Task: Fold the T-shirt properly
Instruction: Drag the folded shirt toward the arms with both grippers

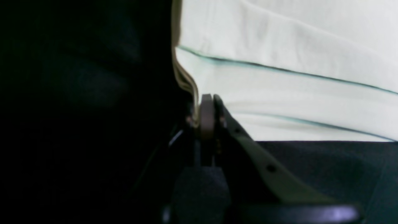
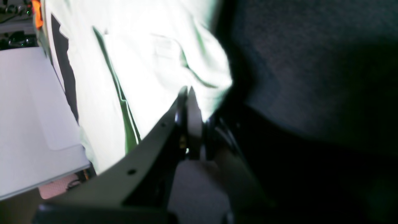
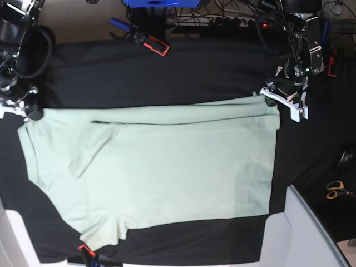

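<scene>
The pale mint-green T-shirt (image 3: 167,167) lies spread flat on the black table (image 3: 167,72), with one sleeve (image 3: 89,147) folded onto its body. My left gripper (image 3: 277,102) is shut on the shirt's far right corner. In the left wrist view the shut gripper (image 1: 203,107) pinches several layers of the fabric's (image 1: 279,62) edge. My right gripper (image 3: 25,115) is shut on the shirt's far left corner. In the right wrist view this gripper (image 2: 187,93) clamps the bunched cloth (image 2: 149,62). The collar and label do not show.
A grey-white board (image 3: 308,233) lies at the front right and shows in the right wrist view (image 2: 31,124). Orange-handled scissors (image 3: 335,189) lie at the right edge. A red-and-black tool (image 3: 153,43) and cables sit at the back. A red clip (image 3: 86,251) is at the front left.
</scene>
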`<state>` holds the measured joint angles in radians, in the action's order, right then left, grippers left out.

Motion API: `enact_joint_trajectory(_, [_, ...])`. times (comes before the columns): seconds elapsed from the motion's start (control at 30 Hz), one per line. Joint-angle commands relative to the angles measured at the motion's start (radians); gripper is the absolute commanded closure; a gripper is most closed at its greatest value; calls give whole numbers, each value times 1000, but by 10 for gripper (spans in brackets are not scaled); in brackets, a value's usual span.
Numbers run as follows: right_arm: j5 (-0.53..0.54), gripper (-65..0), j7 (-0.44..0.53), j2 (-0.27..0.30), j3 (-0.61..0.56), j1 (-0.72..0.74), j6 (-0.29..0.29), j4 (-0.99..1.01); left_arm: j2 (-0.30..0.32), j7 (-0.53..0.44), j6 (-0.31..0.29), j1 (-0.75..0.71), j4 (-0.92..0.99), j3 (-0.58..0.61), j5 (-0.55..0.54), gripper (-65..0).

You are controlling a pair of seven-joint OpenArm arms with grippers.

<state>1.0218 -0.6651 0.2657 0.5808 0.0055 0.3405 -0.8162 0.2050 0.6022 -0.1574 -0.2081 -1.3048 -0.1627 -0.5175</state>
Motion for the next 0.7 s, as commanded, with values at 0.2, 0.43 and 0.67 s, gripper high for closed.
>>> enact_joint_trajectory(0.2, [16,0,-31,24,15,-48,9,-27,18,6,11,-21,-14,-5,10,0])
enact_joint_trajectory(0.43, [16,0,-34,-19,15,-140,7,-168,46,6,11,-61,-28,-5,10,0])
enact_joint_trajectory(0.67, [16,0,-63,-39,15,-200,7,-225,72,6,11,-135,-109,-7,10,0])
